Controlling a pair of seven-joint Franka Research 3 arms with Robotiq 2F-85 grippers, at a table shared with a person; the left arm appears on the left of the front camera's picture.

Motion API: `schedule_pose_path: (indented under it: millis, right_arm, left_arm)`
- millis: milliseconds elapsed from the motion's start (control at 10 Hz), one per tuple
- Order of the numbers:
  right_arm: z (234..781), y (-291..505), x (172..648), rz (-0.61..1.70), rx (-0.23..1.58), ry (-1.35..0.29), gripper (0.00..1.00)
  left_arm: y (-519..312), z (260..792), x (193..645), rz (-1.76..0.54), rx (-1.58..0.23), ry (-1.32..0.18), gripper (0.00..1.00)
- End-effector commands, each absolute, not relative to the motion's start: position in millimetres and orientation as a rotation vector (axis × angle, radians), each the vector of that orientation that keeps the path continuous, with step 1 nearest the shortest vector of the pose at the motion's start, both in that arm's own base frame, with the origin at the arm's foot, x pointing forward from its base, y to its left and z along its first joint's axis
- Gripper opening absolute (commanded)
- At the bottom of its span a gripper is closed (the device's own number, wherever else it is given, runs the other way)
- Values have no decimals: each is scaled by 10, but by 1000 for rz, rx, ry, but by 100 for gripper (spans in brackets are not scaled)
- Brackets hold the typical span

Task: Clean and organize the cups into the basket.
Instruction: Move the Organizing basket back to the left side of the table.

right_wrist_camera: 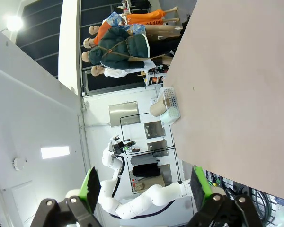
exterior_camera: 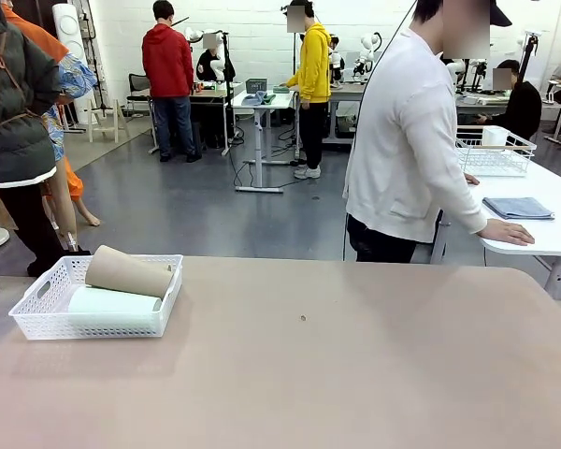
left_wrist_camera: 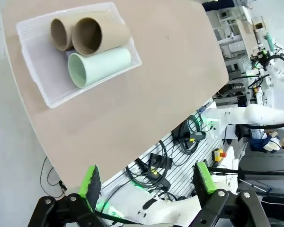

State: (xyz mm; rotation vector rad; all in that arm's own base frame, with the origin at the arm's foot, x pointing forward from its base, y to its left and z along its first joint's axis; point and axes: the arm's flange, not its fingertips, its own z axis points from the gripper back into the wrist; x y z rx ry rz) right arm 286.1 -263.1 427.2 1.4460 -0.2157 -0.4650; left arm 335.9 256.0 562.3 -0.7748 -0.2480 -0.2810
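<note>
Basket [exterior_camera: 47, 318] at table's [exterior_camera: 355, 374] left edge; two brown cups [left_wrist_camera: 102, 35] and one mint cup [left_wrist_camera: 99, 66] lying inside, touching. Left gripper [left_wrist_camera: 144, 182] spread, empty, high above table. Right gripper [right_wrist_camera: 144, 184] spread, empty.

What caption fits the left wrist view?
Open left tool above the table edge; three cups lie in the white basket.
</note>
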Motion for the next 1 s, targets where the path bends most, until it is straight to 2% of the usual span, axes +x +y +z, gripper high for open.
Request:
schedule_pose_path:
  millis: [0,300,900]
  right_arm:
    - [4290,-2632,2861,-477,1444,-208,100]
    - [4290,-2632,2861,-477,1444,-208,100]
    - [4290,-2632,2861,-477,1444,-208,100]
  left_arm:
    - [2928,5399,3386,-272,-874,-276,100]
    - [3183,5226,3308,-264,-923,-299,100]
    - [3213,5349,3183,-321,-933,-350,100]
